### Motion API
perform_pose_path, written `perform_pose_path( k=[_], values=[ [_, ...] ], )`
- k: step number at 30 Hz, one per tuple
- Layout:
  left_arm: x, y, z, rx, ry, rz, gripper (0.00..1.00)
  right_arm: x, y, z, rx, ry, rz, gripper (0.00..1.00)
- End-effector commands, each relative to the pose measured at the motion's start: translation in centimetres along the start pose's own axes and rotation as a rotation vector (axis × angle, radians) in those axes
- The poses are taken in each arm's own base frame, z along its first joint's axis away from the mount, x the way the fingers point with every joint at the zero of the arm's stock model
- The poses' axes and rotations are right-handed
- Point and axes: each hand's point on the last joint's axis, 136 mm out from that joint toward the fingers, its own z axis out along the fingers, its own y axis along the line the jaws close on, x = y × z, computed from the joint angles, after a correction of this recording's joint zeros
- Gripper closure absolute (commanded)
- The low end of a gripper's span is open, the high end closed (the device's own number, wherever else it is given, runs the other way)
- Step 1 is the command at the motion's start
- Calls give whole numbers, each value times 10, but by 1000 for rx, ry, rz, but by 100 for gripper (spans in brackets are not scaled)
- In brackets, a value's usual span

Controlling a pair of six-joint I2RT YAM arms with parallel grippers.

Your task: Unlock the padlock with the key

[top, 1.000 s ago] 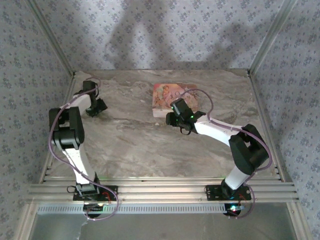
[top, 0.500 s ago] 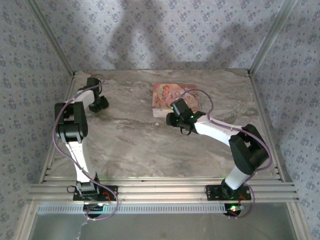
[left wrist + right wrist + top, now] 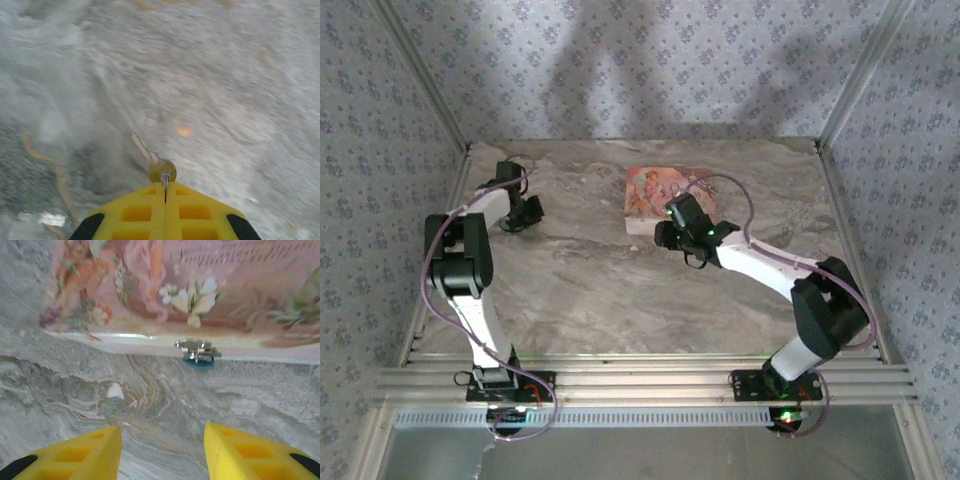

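Clamping down since a second ago, when its jaws stood partly apart, the left gripper (image 3: 165,186) now pinches the key (image 3: 152,159) by its round brass-coloured head. Its two yellow fingers (image 3: 135,212) are pressed together at the bottom centre of the left wrist view. The silver blade pokes out up and to the left over the blurred marble table (image 3: 240,75). In the overhead view this claw has drifted a little to the right and sits in the upper left of the tabletop. The right arm's elbow (image 3: 830,310) has swung lower and further right, while the right gripper (image 3: 162,447) has hardly moved from the lower edge of the pink floral box (image 3: 150,285). Its jaws are spread, one fingertip at the lower left and one at the lower right of the right wrist view, with bare marble between them and nothing held.

The padlock (image 3: 200,361) is tiny and blue. It hangs from a small silvery hasp (image 3: 194,345) on the box's pale front edge, just right of centre in the right wrist view, and its body is down at the tabletop. It lies well above the open fingertips, apart from them, and looks slightly blurred.
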Motion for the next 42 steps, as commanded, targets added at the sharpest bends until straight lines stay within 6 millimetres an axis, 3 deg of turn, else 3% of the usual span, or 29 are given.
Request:
perform_pose_path(
  k=[1, 5, 9, 15, 19, 25, 30, 37, 42],
  values=[
    [2, -48, -29, 160, -41, 85, 100, -7, -11, -13, -3, -23, 30, 53],
    [21, -96, -54, 352, -45, 151, 100, -13, -21, -18, -63, -24, 79, 53],
    [46, -152, -85, 559, -31, 261, 100, -32, -32, -29, -144, -40, 176, 53],
    [82, -232, -138, 850, 30, 436, 100, -66, -32, -59, -311, -103, 268, 53],
    [101, -264, -173, 1022, 56, 531, 100, -84, -25, -80, -409, -145, 291, 53],
    [103, -281, -197, 1105, 22, 552, 100, -90, -5, -100, -531, -167, 297, 53],
    [105, -289, -210, 1145, -35, 562, 100, -83, 13, -98, -604, -150, 333, 54],
    [94, -280, -192, 905, -154, 486, 100, -75, 43, -92, -631, -133, 262, 55],
    [95, -273, -181, 772, -147, 423, 100, -77, 59, -80, -624, -120, 224, 56]
  ],
)
